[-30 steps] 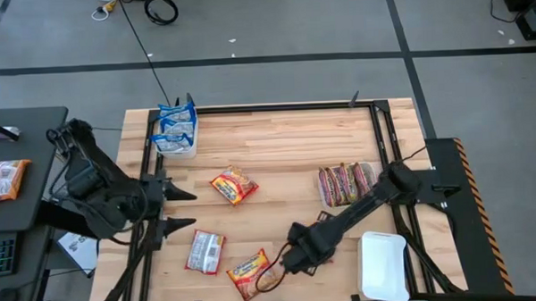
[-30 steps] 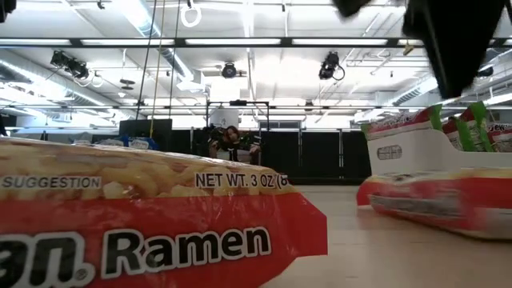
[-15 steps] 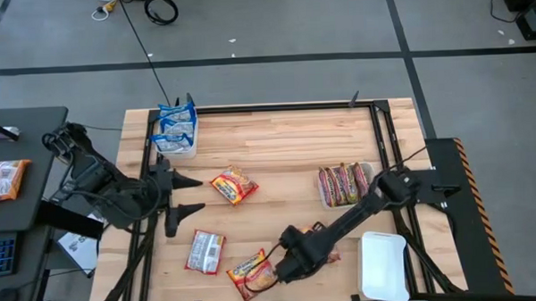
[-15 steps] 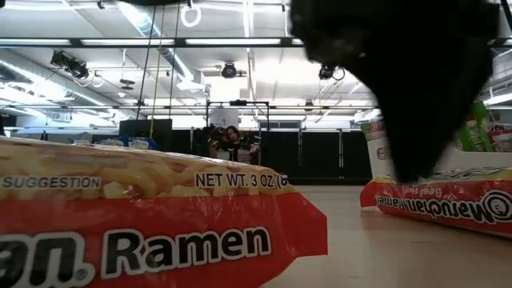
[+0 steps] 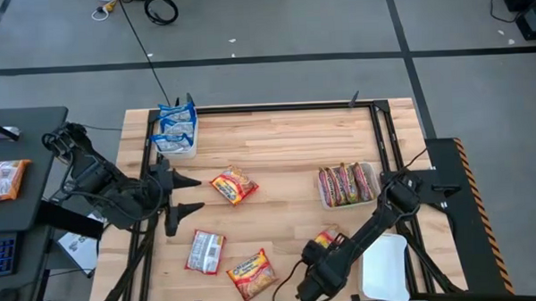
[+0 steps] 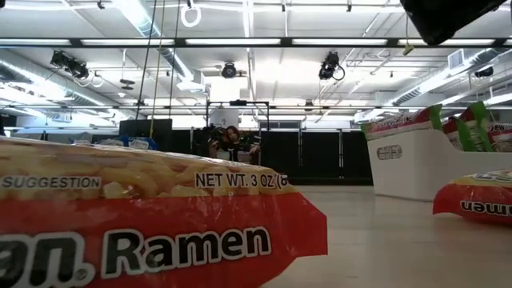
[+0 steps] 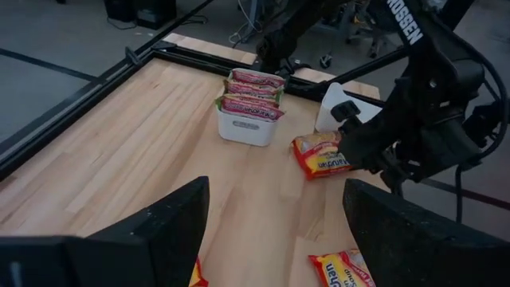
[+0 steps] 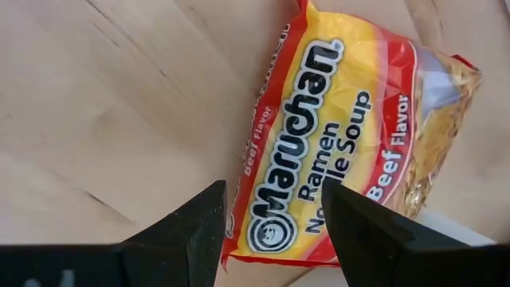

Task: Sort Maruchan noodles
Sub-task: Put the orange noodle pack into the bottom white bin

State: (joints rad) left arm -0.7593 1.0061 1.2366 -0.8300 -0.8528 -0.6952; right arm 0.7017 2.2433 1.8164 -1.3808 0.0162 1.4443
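Maruchan noodles lie loose on the wooden table: a red-yellow packet (image 5: 233,186), a pinkish-silver packet (image 5: 204,252) and a red-yellow packet (image 5: 250,274) at the near edge. A red-yellow beef packet (image 8: 343,135) lies flat beside an empty white tray (image 5: 386,270). My right gripper (image 8: 275,239) points down, open, over that beef packet (image 5: 327,239). My left gripper (image 5: 192,195) hangs open at the table's left side, with nothing between its fingers. My right gripper stands open over one end of the beef packet (image 8: 279,223), its fingers pointing down from above. The packet lies flat on the table. I cannot tell whether the fingers touch it.
A white tray (image 5: 177,146) at the far left holds blue-white packets. Another tray (image 5: 367,176) at the right holds red packets standing on edge. A black frame rail (image 5: 275,106) runs round the table. Bare wood lies in the far middle.
My right gripper has swung from beside the near-edge packet toward the table's right and near edges, sinking and rolling about its wrist. The beef packet now lies farther toward the right edge. My left gripper has swung slightly toward the far edge.
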